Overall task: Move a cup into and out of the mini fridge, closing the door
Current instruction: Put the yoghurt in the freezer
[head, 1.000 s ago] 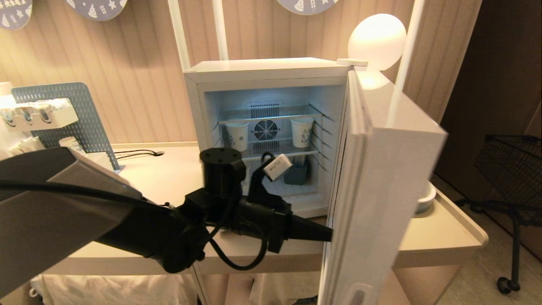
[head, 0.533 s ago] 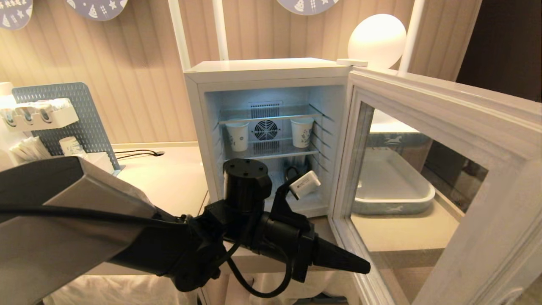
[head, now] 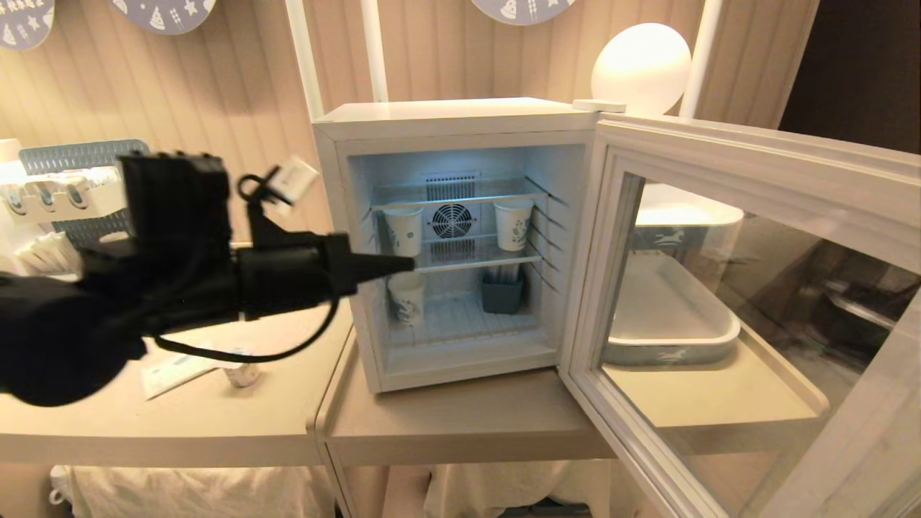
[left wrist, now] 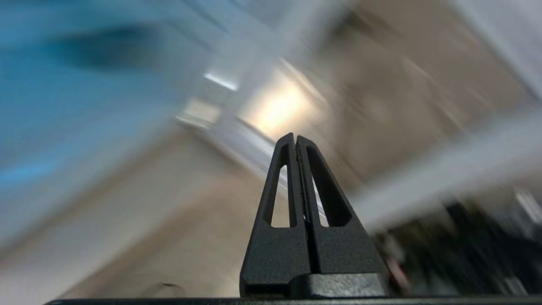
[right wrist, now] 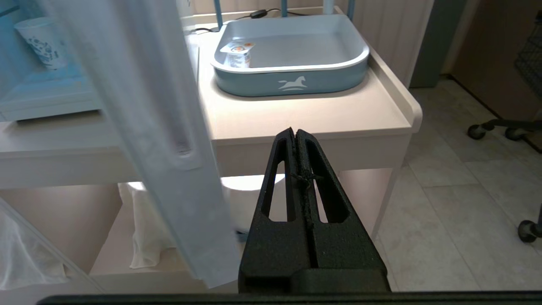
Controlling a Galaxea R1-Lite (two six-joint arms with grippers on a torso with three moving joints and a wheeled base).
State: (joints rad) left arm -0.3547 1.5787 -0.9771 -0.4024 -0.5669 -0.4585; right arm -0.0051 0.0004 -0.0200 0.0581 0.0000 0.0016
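Door (head: 755, 302): it now stands swung wide to the right of the mini fridge (head: 453, 237); earlier I saw it nearly edge-on, beside the opening.
Left gripper (head: 406, 263): clenched on nothing; I have raised it from low at the door's edge to just in front of the fridge's left wall, at middle-shelf height.
Right gripper (right wrist: 294, 133): clenched, empty, parked low, outside the door.
Cup (head: 241, 375): on the table (head: 216, 424) left of the fridge, beside a white card (head: 176, 370); I cannot make out its lid, so this identification is a judgement.
Fridge interior: two paper cups (head: 403, 230) on the middle shelf, one more cup below with a grey holder (head: 501, 295).
Meaning: opening step looks finished; my next job is probably fetching the cup.
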